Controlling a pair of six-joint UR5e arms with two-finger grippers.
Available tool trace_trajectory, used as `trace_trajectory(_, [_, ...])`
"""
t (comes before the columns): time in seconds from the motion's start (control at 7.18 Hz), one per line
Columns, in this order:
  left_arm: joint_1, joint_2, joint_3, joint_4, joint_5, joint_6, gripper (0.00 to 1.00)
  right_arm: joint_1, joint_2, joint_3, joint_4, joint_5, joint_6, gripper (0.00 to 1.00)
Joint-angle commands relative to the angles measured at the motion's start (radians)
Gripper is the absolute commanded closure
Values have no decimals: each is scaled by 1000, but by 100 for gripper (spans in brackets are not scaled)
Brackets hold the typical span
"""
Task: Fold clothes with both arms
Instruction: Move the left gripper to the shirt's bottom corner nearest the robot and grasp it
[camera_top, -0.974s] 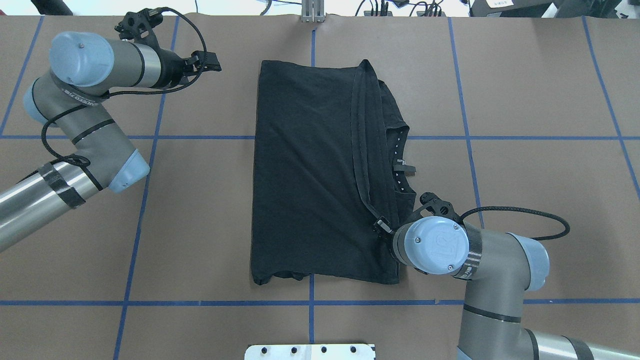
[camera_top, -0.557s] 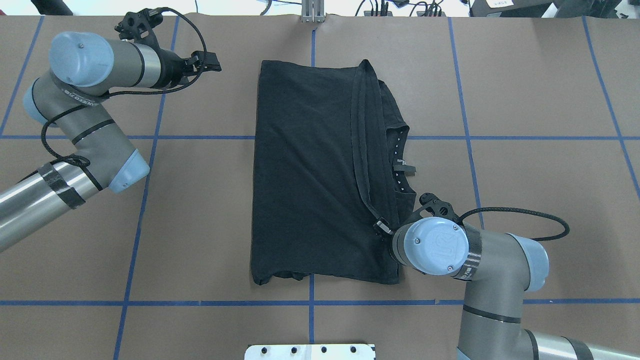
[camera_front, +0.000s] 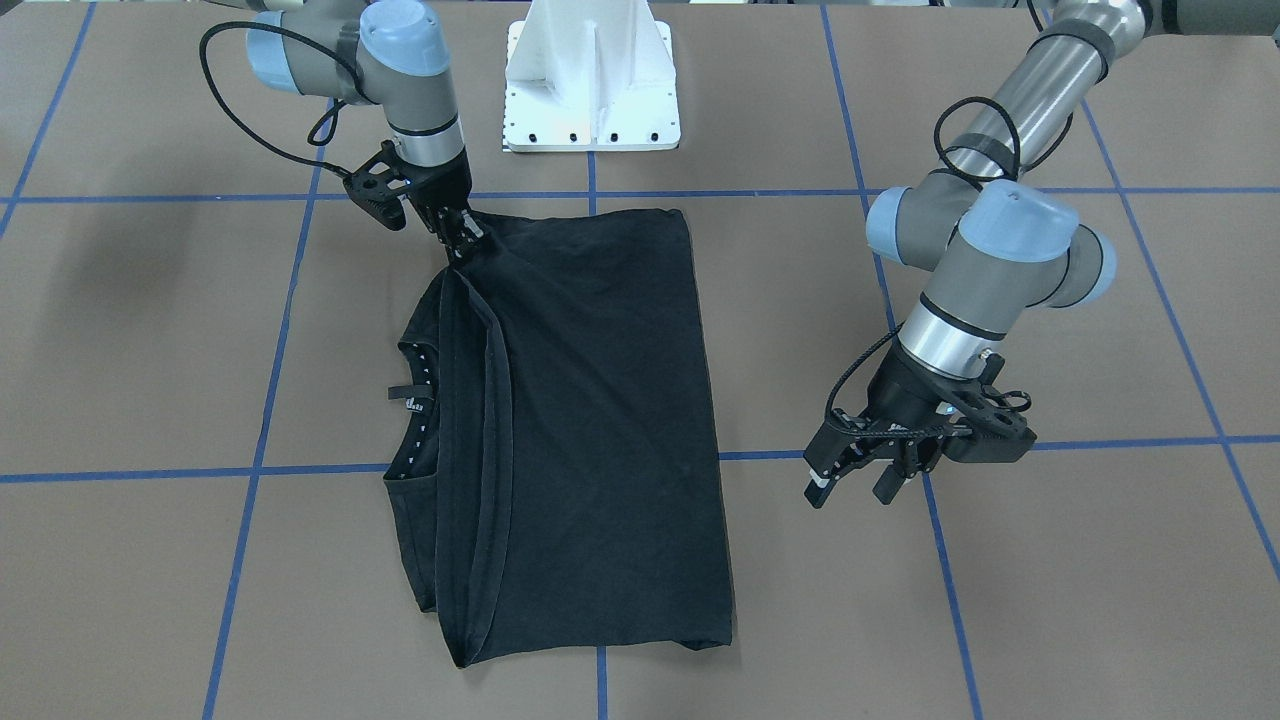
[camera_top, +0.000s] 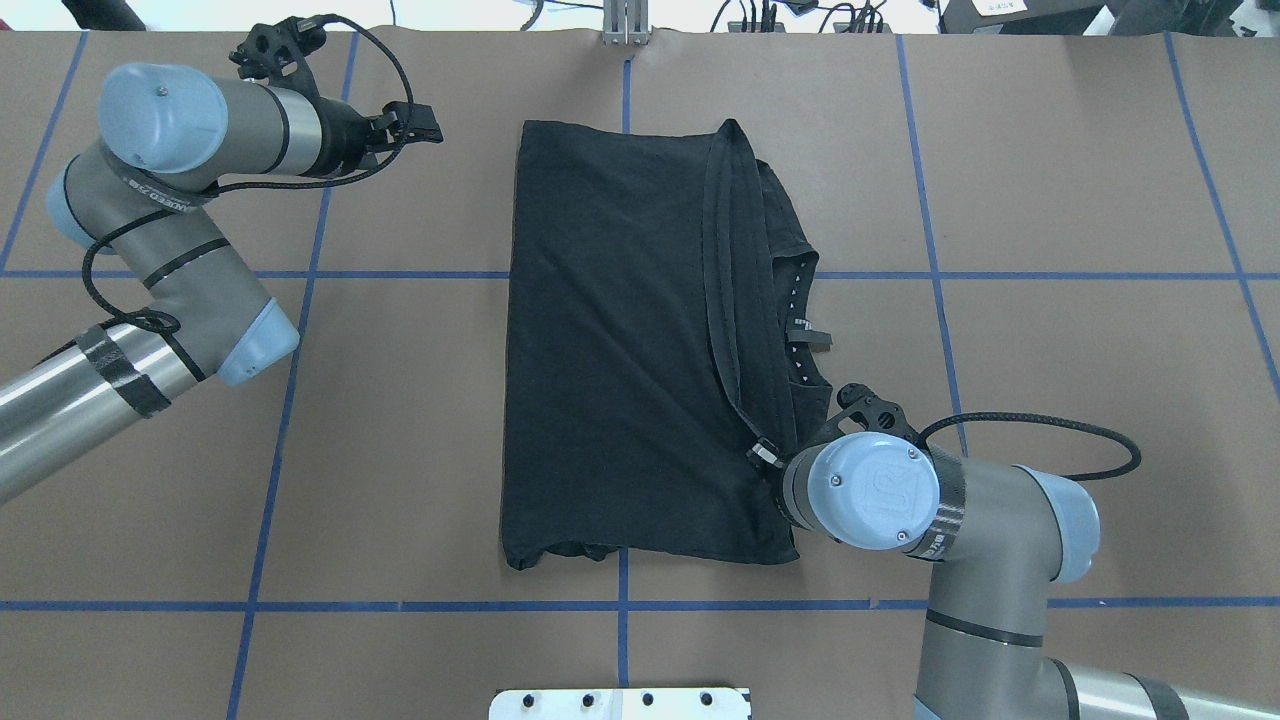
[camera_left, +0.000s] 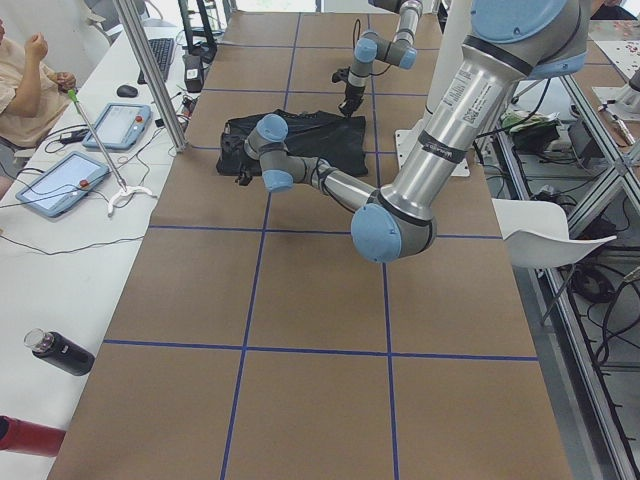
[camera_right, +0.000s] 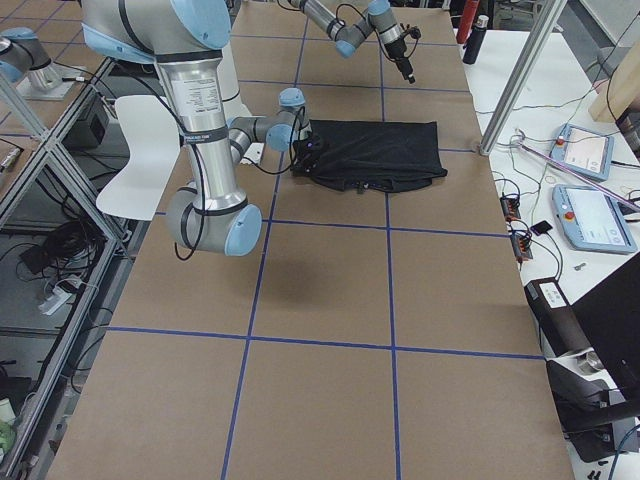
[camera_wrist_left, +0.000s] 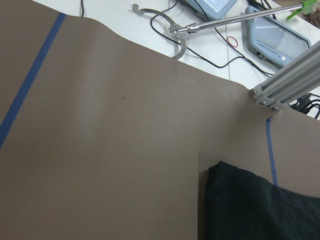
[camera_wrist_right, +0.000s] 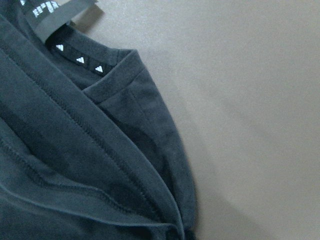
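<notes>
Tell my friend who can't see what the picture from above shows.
A black T-shirt, partly folded over, lies on a brown table with blue lines. The right claw pinches the folded-over edge; the left claw hovers off to the side, touching nothing.

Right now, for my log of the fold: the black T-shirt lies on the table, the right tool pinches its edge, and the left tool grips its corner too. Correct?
No. The left tool holds nothing: the exterior front-facing view shows it open above the table, apart from the T-shirt. The right tool does pinch the shirt's edge.
</notes>
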Motion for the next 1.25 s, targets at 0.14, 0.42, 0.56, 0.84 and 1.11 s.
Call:
trace_trajectory(0.14, [11, 50, -121, -3, -22, -126, 0, 3, -10, 35, -5, 8, -2, 100])
trace_trajectory(0.42, [108, 244, -409, -5, -33, -300, 0, 4, -36, 76, -9, 11, -2, 100])
trace_trajectory(0.56, [159, 274, -462, -5, -33, -374, 0, 4, -54, 96, -9, 11, -3, 100])
trace_trajectory(0.84, [303, 328, -510, -12, 32, -479, 1, 3, -54, 91, -9, 11, -3, 100])
trace_trajectory(1.11, [392, 329, -507, -12, 70, -532, 3, 3, -53, 90, -9, 11, -3, 100])
